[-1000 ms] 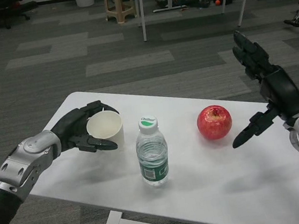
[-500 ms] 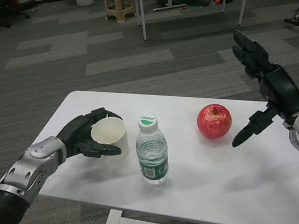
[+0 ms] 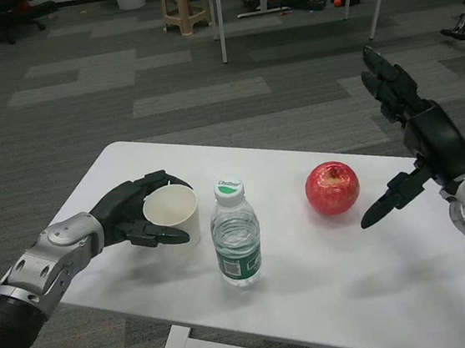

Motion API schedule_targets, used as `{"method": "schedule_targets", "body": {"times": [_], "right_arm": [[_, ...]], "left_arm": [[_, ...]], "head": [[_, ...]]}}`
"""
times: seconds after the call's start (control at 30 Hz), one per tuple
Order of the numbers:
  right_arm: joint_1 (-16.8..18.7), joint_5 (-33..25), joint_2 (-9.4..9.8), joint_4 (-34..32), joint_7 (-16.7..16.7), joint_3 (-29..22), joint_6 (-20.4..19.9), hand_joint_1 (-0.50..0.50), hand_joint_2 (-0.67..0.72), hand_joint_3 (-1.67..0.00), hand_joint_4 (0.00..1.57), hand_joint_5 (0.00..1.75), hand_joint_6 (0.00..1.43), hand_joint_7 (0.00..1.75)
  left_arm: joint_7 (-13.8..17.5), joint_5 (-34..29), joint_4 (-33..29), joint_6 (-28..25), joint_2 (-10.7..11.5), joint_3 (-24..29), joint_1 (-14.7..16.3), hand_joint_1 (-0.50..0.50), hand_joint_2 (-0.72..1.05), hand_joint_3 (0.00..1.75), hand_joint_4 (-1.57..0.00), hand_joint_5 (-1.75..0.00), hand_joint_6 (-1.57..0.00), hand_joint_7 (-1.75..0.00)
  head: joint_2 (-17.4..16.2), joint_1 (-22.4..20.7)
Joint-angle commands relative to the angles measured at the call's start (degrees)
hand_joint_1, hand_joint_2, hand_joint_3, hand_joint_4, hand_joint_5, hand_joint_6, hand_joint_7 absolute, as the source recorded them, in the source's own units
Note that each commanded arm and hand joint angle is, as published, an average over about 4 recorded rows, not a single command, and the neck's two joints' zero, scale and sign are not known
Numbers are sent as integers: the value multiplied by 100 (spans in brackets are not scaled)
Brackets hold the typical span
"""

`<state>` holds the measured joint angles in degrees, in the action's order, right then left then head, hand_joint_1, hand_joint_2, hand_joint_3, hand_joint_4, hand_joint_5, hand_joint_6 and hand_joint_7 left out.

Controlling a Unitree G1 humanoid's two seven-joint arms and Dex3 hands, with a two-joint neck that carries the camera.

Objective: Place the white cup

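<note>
The white cup stands upright on the white table, left of the middle. My left hand wraps around its left side, fingers curled round the cup's front and back. Just right of the cup stands a clear water bottle with a white-and-green cap. My right hand hangs open above the table's right edge, fingers spread, holding nothing.
A red apple sits right of the bottle, close to my right hand's thumb. Beyond the table lie grey carpet, a beige stool and a white metal frame.
My left hand has carried the cup a little to the right and down toward the bottle. The right hand, bottle and apple have stayed put.
</note>
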<state>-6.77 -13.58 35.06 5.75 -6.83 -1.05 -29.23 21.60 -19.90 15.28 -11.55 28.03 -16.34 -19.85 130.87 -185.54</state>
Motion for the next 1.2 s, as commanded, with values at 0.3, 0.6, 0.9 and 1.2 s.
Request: {"method": "schedule_targets", "body": {"times": [0.3, 0.6, 0.9, 1.2], "right_arm": [[9, -31, -60, 23, -3, -7, -21, -38, 9, 0, 0, 0, 0, 0], [9, -31, -60, 23, -3, 0, -21, -38, 6, 0, 0, 0, 0, 0], [31, -31, -60, 23, -3, 0, -21, -38, 9, 0, 0, 0, 0, 0], [44, -31, -60, 23, -3, 0, -21, -38, 3, 0, 0, 0, 0, 0]], "left_arm": [[213, 118, 43, -263, 18, 85, 56, -50, -24, 9, 0, -144, -5, -168], [213, 107, 8, -372, 18, 87, 67, -50, -59, 9, 0, -141, 0, -143], [193, 107, -34, -342, 16, 182, 73, -50, -55, 9, 0, -141, 0, -126], [-103, 162, -353, -133, -28, 823, 203, -50, -55, 9, 0, -92, 0, -87]], "head": [[-1, -15], [-19, -23], [-27, -32], [-17, -64]]}}
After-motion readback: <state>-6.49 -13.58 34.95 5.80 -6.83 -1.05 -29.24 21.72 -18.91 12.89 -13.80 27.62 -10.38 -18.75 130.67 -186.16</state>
